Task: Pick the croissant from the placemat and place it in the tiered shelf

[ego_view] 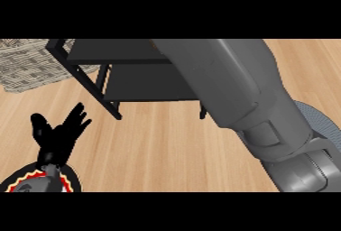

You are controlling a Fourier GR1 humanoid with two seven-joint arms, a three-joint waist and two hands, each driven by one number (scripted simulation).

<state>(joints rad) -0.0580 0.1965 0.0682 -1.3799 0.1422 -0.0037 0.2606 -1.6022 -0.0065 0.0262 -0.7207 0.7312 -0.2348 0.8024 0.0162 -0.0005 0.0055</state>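
head view: no brand, label or writing can be read anywhere. the croissant does not show in this view, so its place relative to either robot hand cannot be told. a woven grey basket stands at the upper left of the frame, partly behind the black tiered shelf (136,83), which stands on the wooden table (153,144) across the upper middle. the left robot hand (58,135) shows at the lower left, open, fingers straight and spread, pointing toward the upper right, well apart from the shelf's nearest leg. its wrist sits over a round plate (66,179) with a red and yellow rim at the lower left edge. the right forearm (243,103) runs from the lower right up across the shelf and hides its right part; the right robot hand is out of sight. the grey round placemat (320,119) peeks out at the right edge behind that forearm.
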